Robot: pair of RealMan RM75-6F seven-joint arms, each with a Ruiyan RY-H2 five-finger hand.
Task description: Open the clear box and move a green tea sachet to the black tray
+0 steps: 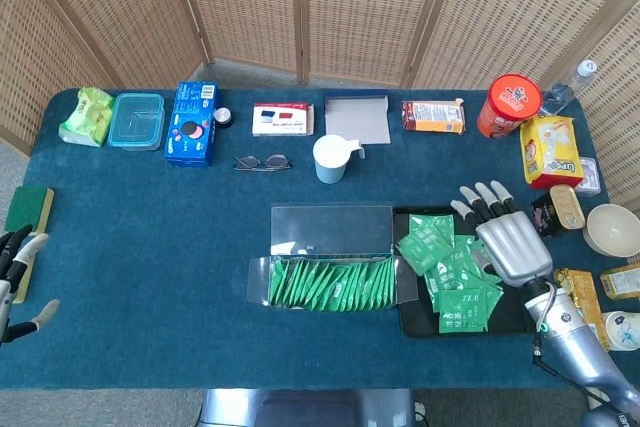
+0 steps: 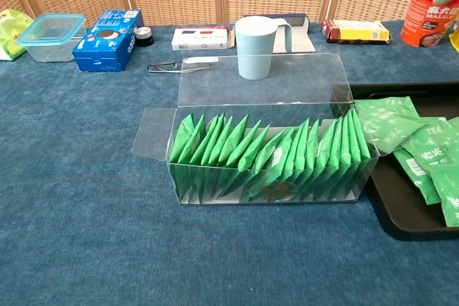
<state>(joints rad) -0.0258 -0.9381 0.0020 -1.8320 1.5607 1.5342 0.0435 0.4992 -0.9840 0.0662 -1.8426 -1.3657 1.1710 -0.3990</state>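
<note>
The clear box (image 1: 330, 285) (image 2: 269, 163) stands mid-table with its lid (image 1: 331, 229) (image 2: 262, 80) folded back flat, and a row of several green tea sachets (image 2: 272, 152) stands upright inside. To its right the black tray (image 1: 416, 324) (image 2: 410, 221) holds a loose pile of sachets. One sachet (image 1: 427, 243) (image 2: 387, 130) lies on top at the tray's left end. My right hand (image 1: 508, 241) hovers over the tray's right side, fingers spread, holding nothing. My left hand (image 1: 14, 282) hovers at the table's left edge, fingers apart and empty.
A white cup (image 1: 331, 159) (image 2: 255, 48) and glasses (image 1: 263, 162) sit behind the box. A red can (image 1: 511, 104) (image 2: 430, 11), yellow packet (image 1: 550, 150), tin (image 1: 566, 208) and bowl (image 1: 612, 228) crowd the right side. A sponge (image 1: 29, 209) lies far left.
</note>
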